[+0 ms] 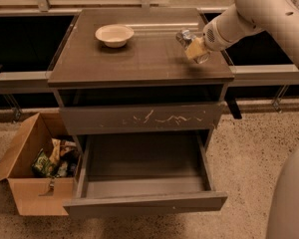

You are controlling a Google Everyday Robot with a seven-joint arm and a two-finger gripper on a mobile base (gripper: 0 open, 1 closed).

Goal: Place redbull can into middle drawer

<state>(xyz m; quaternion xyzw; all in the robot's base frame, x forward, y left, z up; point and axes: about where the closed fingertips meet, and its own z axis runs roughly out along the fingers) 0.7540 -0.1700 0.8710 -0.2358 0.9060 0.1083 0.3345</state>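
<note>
The redbull can (183,35), small and silvery, is held tilted in my gripper (191,43) just above the right part of the cabinet top (149,59). The gripper's cream-coloured fingers (196,49) are shut around the can. The middle drawer (144,201) is pulled open below, low at the front of the cabinet, and its grey inside holds nothing. It lies well below and in front of the gripper. The drawer front with white scratches (139,118) above it is shut.
A cream bowl (114,34) stands on the left rear of the cabinet top. An open cardboard box (32,171) with packets stands on the floor left of the open drawer. My white arm (259,9) reaches in from the upper right; my body fills the lower right corner.
</note>
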